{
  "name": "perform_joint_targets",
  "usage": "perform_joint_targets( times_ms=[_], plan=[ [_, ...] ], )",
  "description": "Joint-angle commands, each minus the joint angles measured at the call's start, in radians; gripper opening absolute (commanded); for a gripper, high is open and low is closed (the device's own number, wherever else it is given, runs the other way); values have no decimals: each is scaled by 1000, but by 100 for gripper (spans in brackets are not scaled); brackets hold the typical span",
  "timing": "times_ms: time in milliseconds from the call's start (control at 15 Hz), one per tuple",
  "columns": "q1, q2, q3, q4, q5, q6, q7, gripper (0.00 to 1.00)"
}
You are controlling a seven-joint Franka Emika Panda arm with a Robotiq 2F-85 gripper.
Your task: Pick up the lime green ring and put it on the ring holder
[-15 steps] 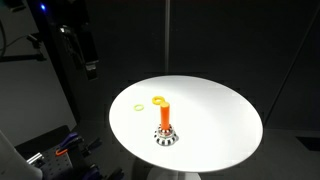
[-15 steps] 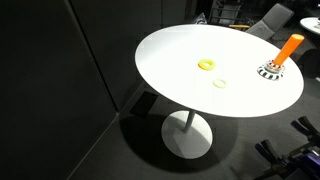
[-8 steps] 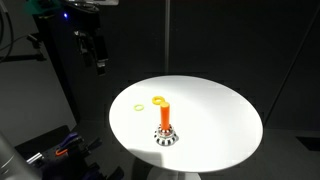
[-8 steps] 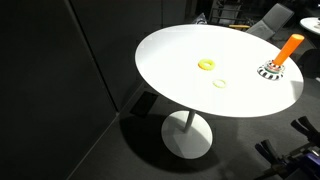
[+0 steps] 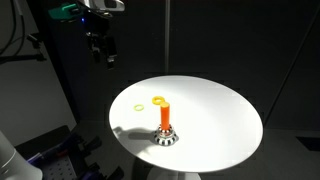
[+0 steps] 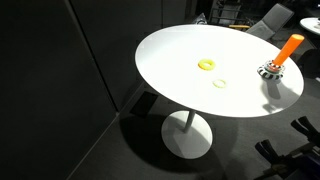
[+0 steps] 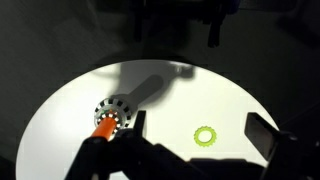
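The lime green ring (image 5: 136, 107) lies flat on the white round table (image 5: 215, 120), left of the ring holder; it also shows in an exterior view (image 6: 219, 83). The ring holder, an orange peg (image 5: 164, 113) on a black-and-white base, stands upright near the table's middle and at the right edge in an exterior view (image 6: 287, 50). My gripper (image 5: 103, 50) hangs high above the table's far left edge, open and empty. In the wrist view its fingers (image 7: 200, 135) frame one yellow-green toothed ring (image 7: 205, 135); I cannot tell which ring it is. The peg (image 7: 103, 125) is at the left.
A deeper yellow-orange ring (image 5: 157, 99) lies just behind the peg, also seen in an exterior view (image 6: 206, 64). Dark curtains surround the table. A chair (image 6: 262, 18) stands behind it. Equipment sits on the floor at the lower left (image 5: 45, 160).
My gripper has moved to the right towards the table. Its shadow now falls on the table beside the peg's base. The rings and the peg have not moved.
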Motion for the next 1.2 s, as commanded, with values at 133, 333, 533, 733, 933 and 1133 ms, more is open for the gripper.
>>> perform_joint_targets(
  times_ms=[133,333,533,733,933,1133],
  plan=[
    [25,134,50,76,41,70,69,100],
    [33,190,73,92,49,134,103,100],
    [34,242,90,109,42,166,133,100],
    [35,229,88,81,34,167,113,100],
    [35,242,90,92,34,167,119,100],
    [35,242,90,93,35,167,120,100]
  ],
)
